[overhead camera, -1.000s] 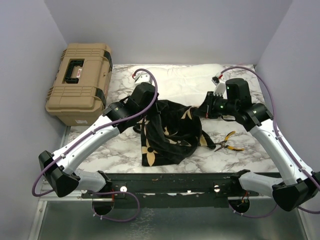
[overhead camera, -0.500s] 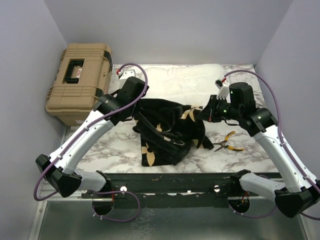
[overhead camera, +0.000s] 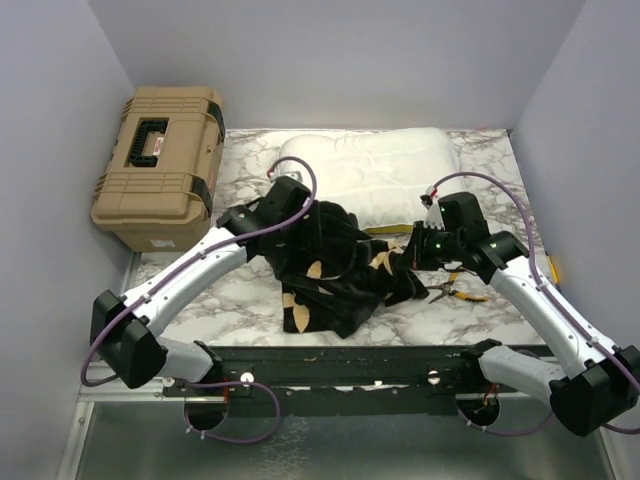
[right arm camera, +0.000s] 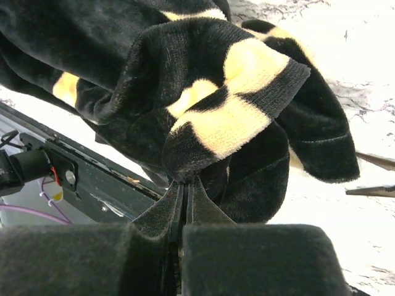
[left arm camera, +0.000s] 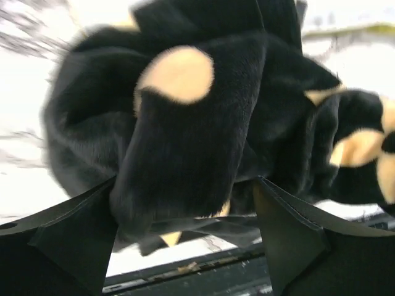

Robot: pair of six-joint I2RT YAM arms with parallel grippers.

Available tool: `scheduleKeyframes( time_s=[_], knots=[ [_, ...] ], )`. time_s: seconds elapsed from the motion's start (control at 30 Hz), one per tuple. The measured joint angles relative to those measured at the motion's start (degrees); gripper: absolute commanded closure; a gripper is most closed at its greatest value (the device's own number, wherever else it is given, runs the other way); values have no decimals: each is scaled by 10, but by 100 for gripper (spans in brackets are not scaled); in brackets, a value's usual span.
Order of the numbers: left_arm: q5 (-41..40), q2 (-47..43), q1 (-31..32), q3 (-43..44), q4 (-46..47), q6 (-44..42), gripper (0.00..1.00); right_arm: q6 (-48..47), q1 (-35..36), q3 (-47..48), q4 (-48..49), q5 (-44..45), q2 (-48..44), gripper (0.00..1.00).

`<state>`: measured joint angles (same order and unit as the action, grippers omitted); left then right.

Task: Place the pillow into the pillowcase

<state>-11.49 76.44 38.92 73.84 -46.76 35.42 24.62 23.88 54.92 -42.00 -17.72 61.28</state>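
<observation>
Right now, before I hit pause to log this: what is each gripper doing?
Left gripper: open, with a fold of the black plush tan-flowered pillowcase between its fingers.
Right gripper: shut on the pillowcase.

This is looking like a robotics lab test cell. Plain pale lavender-grey wall panels (overhead camera: 60, 120) are boxing in a white marble-patterned desk (overhead camera: 240, 295). A silver-and-black left robot arm (overhead camera: 185, 278) and a matching right robot arm (overhead camera: 545, 305) are sitting bolted to a black metal rail (overhead camera: 350, 362) at the near edge. A tan hard plastic toolbox (overhead camera: 160, 165) is standing far left, and yellow-handled pliers (overhead camera: 455, 288) are lying right.
</observation>
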Motion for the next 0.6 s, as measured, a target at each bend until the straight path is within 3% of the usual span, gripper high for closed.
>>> scheduleKeyframes(
  time_s=[0.13, 0.33, 0.6],
  knots=[
    [48, 34, 58, -48, 56, 31, 17, 15, 0, -18, 12, -3, 0, 100],
    [39, 64, 162, -48, 111, 61, 16, 32, 0, -30, 35, -12, 0, 100],
    [-27, 64, 173, -42, 127, 70, 18, 39, 0, -30, 54, -25, -29, 99]
  ],
)
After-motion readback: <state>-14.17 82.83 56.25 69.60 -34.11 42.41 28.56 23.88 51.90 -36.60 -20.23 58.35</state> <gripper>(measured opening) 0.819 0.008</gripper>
